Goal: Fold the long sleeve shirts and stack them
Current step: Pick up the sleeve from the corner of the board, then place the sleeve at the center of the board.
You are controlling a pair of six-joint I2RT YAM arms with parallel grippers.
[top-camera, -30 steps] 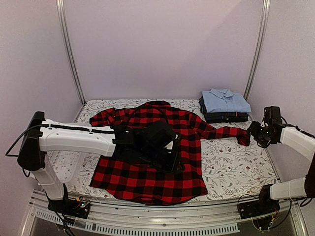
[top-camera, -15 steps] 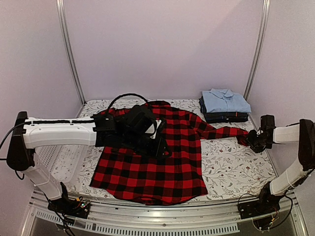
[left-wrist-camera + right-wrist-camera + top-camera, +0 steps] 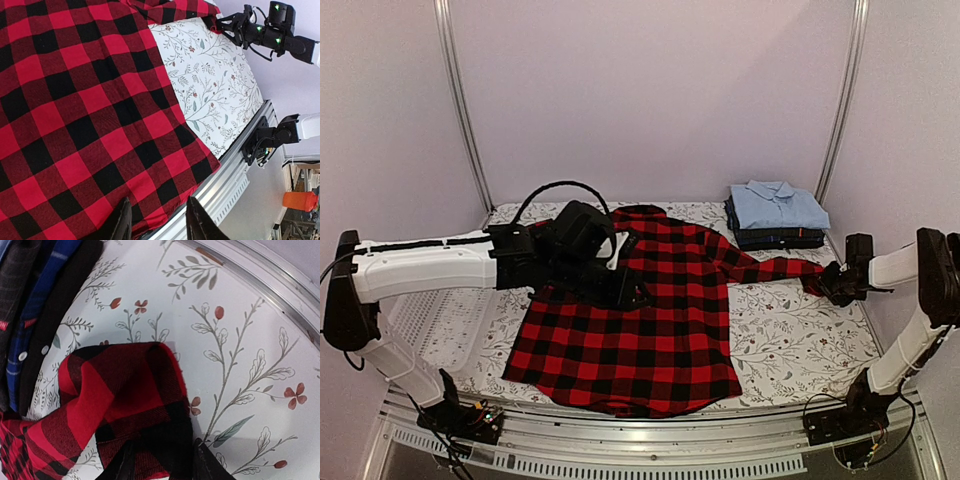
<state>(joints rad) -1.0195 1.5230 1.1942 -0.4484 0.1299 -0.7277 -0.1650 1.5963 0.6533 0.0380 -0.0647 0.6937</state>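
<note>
Two claws are at work: my right claw [image 3: 162,460] is closing on the sleeve cuff [image 3: 125,390] of the red-and-black checked shirt [image 3: 640,330], which lies spread flat on the floral surface [image 3: 790,330]. My left claw [image 3: 159,212] hangs released above the shirt's body, holding nothing. Folded shirts [image 3: 777,215], light blue on top, sit stacked at the far right corner.

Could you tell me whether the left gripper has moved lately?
Yes: the black left gripper moved left and toward the back wall, away from the light blue folded shirt.
</note>
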